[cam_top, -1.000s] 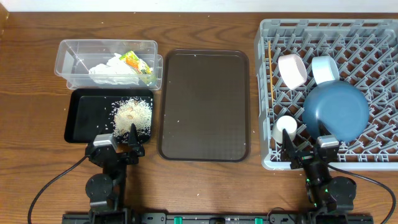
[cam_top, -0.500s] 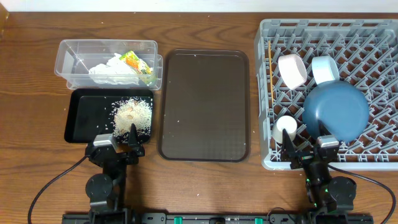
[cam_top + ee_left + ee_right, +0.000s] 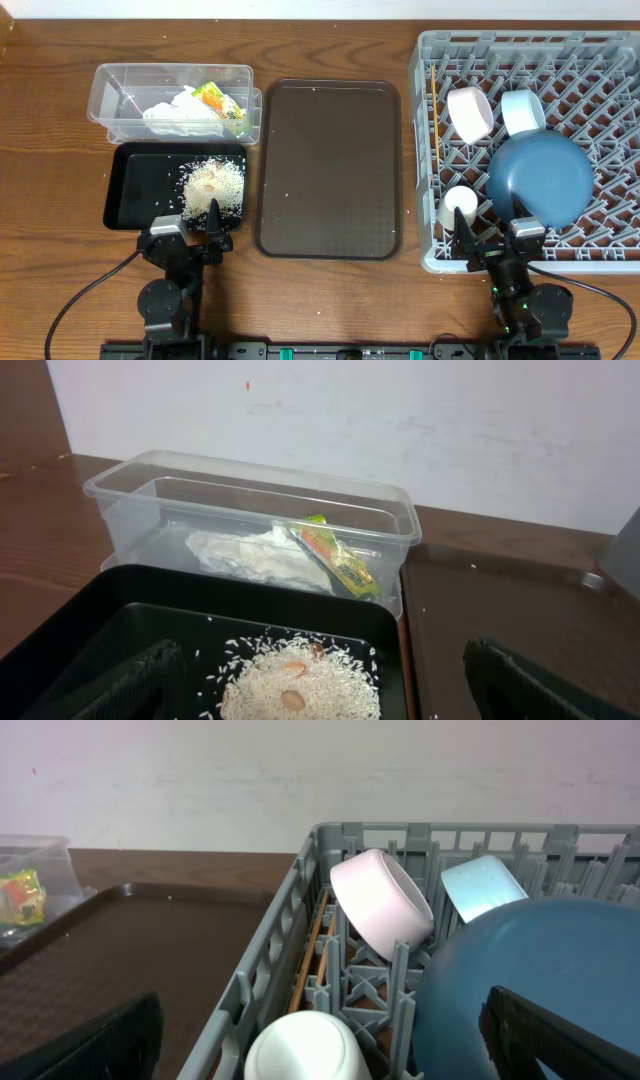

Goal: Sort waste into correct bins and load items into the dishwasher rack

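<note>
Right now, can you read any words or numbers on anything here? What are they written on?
Snack wrapper in the clear tub: it has yellow, green and red print, but this is too small and blurred to read.
No other words, numbers or signs show in any of the three views.

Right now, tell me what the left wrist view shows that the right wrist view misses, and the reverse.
Left wrist only: tissue, rice heap, black tray. Right wrist only: cream bowl, light blue bowl, blue upside-down bowl, white cup, chopsticks, all in the rack. Both: snack wrapper, clear tub, brown tray, white wall.
</note>
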Controlling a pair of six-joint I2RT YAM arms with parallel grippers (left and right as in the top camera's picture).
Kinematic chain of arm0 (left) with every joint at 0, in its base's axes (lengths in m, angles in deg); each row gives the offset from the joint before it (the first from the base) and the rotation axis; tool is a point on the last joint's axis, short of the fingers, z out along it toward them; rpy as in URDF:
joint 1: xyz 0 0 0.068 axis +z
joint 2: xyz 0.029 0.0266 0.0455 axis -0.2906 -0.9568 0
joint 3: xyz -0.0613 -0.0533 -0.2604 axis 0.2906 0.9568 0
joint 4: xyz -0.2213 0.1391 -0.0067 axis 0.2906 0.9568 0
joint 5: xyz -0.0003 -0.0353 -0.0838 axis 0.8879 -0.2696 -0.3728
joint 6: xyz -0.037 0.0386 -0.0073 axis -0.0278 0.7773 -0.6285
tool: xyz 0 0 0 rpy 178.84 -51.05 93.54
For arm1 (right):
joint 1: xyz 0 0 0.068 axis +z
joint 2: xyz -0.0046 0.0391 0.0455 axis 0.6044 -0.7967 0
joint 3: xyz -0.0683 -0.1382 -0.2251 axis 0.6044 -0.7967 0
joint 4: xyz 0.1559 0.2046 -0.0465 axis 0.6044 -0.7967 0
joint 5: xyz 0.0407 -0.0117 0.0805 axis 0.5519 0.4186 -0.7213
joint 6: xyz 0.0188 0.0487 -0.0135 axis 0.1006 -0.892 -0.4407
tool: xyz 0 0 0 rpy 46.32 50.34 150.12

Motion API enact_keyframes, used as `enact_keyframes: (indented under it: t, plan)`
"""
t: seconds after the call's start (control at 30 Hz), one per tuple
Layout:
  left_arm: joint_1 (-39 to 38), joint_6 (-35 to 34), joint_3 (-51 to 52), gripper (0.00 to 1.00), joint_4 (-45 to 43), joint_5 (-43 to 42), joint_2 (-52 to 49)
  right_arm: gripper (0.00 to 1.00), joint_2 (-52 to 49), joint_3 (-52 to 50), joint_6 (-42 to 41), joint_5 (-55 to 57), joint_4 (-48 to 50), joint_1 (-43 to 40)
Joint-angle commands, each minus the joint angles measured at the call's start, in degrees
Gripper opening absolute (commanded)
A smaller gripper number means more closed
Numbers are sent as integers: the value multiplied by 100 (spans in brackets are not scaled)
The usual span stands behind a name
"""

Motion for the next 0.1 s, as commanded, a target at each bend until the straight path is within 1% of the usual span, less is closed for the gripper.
enact_keyframes:
  t: [0.0, 0.07]
  plan:
    - [-28, -31, 66, 92, 238, -79, 42, 99, 42, -28, -28, -7, -2, 44]
    - [-28, -31, 66, 92, 238, -79, 42, 99, 42, -26, -28, -7, -2, 44]
